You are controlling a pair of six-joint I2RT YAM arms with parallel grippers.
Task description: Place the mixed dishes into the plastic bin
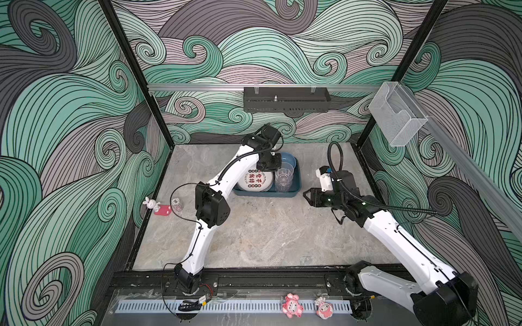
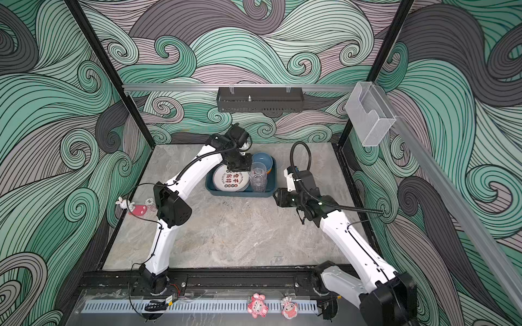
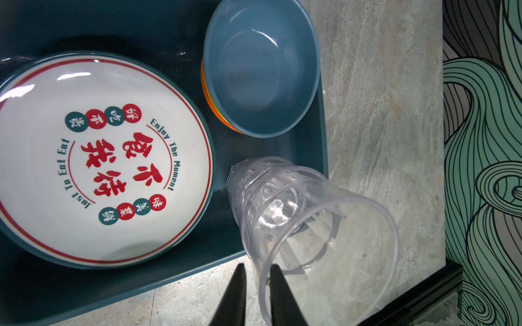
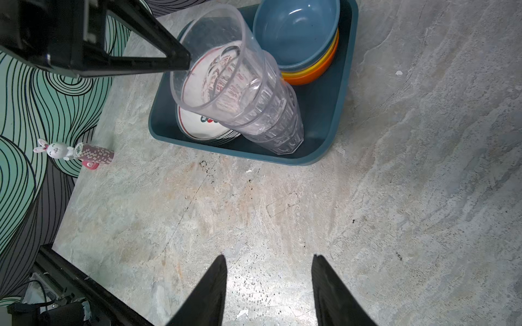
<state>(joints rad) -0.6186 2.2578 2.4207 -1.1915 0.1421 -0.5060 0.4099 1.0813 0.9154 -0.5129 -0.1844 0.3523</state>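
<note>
The dark teal plastic bin (image 1: 267, 194) (image 2: 240, 194) (image 3: 141, 276) (image 4: 319, 118) sits at the back middle of the table. Inside it lie a white plate with red characters (image 1: 255, 180) (image 3: 99, 158), a blue bowl (image 1: 288, 161) (image 3: 260, 70) stacked on orange bowls (image 4: 316, 73), and a stack of clear ribbed tumblers (image 1: 284, 177) (image 3: 282, 211) (image 4: 254, 93). My left gripper (image 1: 278, 168) (image 3: 257, 266) straddles the top tumbler's rim, jaws slightly parted, with a gap beside the wall. My right gripper (image 1: 305, 196) (image 4: 269, 256) hovers open and empty over bare table, right of the bin.
A rabbit figurine (image 1: 151, 203), a pink item (image 1: 163, 210) and a small patterned cylinder (image 1: 177, 204) stand at the table's left edge. A black perforated tray (image 1: 286, 99) and a clear holder (image 1: 398, 118) hang on the walls. Two pink figurines (image 1: 292, 305) lie on the front rail.
</note>
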